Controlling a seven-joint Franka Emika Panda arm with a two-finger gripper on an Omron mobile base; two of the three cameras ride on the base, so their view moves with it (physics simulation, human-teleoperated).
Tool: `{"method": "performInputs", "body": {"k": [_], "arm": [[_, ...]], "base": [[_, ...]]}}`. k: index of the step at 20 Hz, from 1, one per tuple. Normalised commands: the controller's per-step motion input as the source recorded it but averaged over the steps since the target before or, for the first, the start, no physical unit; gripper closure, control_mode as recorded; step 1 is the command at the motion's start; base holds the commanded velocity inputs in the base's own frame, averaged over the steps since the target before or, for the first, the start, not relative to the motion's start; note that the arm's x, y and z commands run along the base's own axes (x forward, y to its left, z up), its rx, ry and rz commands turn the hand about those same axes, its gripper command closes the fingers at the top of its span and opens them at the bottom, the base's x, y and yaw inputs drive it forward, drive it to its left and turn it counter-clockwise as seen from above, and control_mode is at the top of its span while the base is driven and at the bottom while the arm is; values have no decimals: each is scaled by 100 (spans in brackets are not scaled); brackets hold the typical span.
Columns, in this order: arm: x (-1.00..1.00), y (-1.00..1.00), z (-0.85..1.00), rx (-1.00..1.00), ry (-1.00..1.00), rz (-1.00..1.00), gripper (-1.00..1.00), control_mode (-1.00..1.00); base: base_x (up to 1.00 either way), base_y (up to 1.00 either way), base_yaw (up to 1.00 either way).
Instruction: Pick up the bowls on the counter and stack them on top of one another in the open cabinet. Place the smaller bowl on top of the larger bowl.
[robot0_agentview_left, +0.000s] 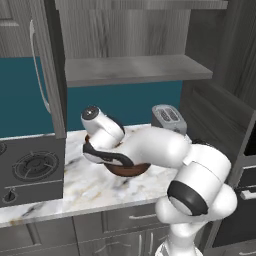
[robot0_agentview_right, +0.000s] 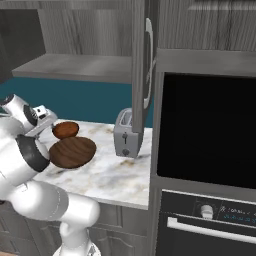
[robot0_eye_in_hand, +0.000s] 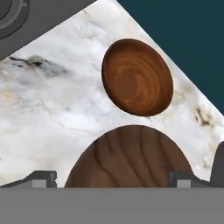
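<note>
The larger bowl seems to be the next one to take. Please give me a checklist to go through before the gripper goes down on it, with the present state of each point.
1. Gripper open: ok, the finger tips stand wide apart.
2. Gripper over the larger bowl: ok, the bowl sits between the tips in the hand view.
3. Nothing held: ok.
4. Smaller bowl apart from the larger one: ok, a strip of counter shows between them.
5. Open cabinet shelf free for the bowl: ok.
6. Tips low enough to grip the rim: cannot tell.
</note>
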Motion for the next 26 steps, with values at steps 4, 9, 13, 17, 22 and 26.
{"method": "performInputs", "body": {"k": [4, 9, 13, 17, 22, 26], "arm": [[38, 14, -26, -1, 7, 0, -100, -100], [33, 14, -22, -1, 2, 0, -100, -100], [24, 11, -19, -2, 0, 0, -100, -100], [19, 10, -21, -3, 0, 0, -100, -100], [22, 5, -22, -1, 0, 0, -100, -100], [25, 6, -20, 0, 0, 0, -100, -100]], "base": [[0, 0, 0], [0, 0, 0], [0, 0, 0], [0, 0, 0], [0, 0, 0], [0, 0, 0]]}}
